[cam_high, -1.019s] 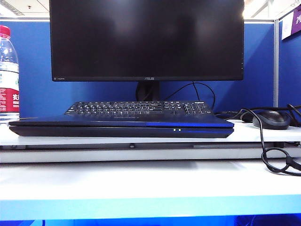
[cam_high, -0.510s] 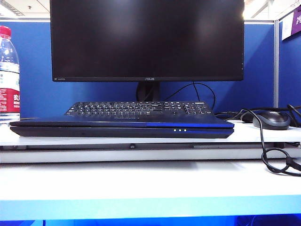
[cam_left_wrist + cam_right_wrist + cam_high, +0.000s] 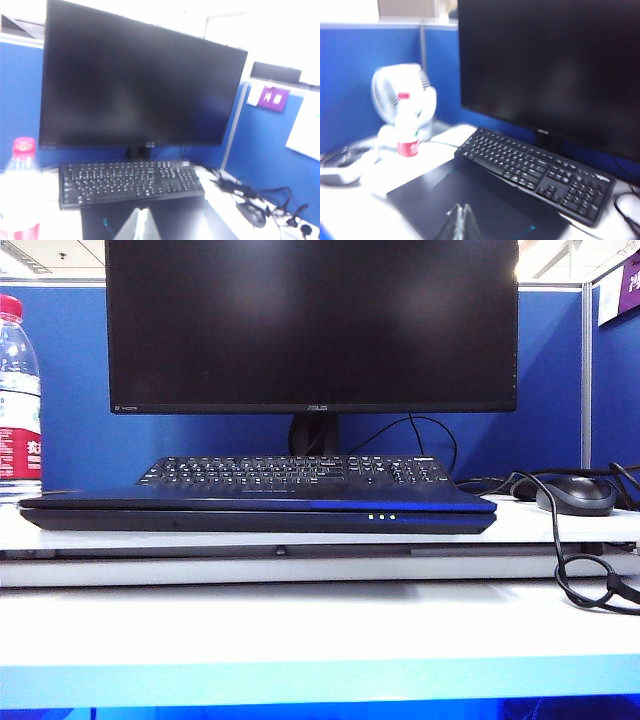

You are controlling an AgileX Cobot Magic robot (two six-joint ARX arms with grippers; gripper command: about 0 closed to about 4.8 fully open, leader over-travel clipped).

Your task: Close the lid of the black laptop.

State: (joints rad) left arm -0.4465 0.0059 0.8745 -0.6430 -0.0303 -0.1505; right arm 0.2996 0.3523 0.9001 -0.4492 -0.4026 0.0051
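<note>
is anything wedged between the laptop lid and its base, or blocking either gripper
Nothing visible. The lid lies flat on the black laptop. The left gripper and right gripper each hang in front of it, fingers together, with nothing between.

1. The slim black laptop, its thin black lid folded flat, is set at the white desk's front edge.
2. The separate black keyboard is placed behind it.
3. The large black monitor is stood rearmost.
4. The left gripper and the right gripper are held in front of the laptop.

An office cubicle is showing here: blue fabric partition panels are enclosing a white desk carrying a large black ASUS monitor, black keyboard and wired black mouse.
</note>
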